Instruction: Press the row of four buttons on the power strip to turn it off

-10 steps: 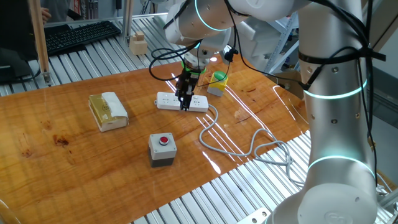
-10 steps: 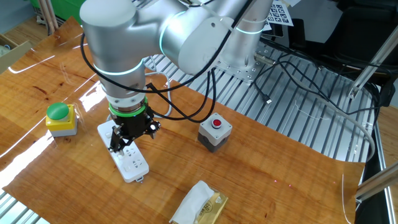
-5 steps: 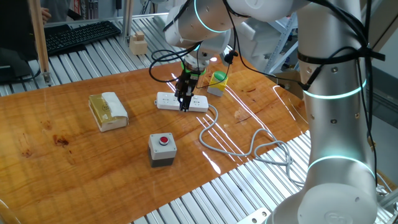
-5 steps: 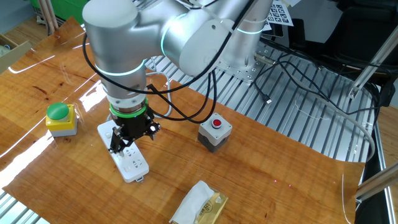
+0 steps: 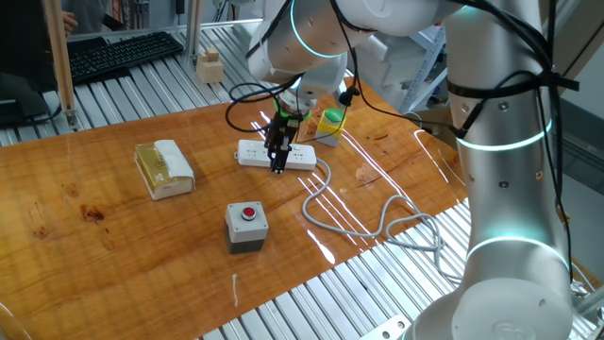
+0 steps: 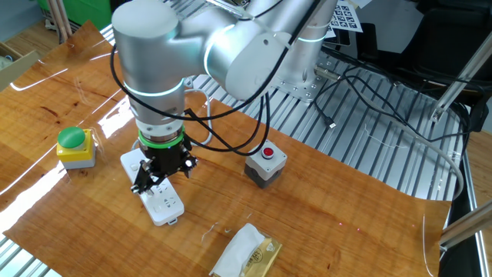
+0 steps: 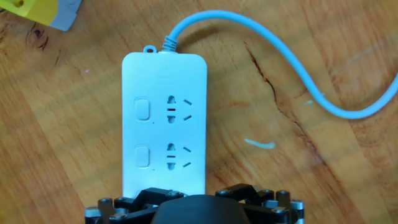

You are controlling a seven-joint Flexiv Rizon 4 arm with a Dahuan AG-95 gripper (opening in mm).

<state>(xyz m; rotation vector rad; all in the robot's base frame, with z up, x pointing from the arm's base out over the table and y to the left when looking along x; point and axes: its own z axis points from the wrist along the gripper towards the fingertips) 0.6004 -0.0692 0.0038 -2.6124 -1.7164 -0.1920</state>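
Hand [image 5: 278, 162] pointing straight down over the strip [image 5: 276, 155], fingers spread wide, gripping nothing, strip lying flat mid-surface [image 5: 142, 236], two buttons [image 7: 143, 109] showing, cable [image 5: 363, 227] trailing away

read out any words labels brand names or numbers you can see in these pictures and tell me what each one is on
No text can be read anywhere.
Power strip: only socket slots and plain buttons, no lettering visible.
Grey box with the red button: no label visible.
Black-and-white marker sheet behind the arm: patterns only, too small to read.
Keyboard: keys too small to read.
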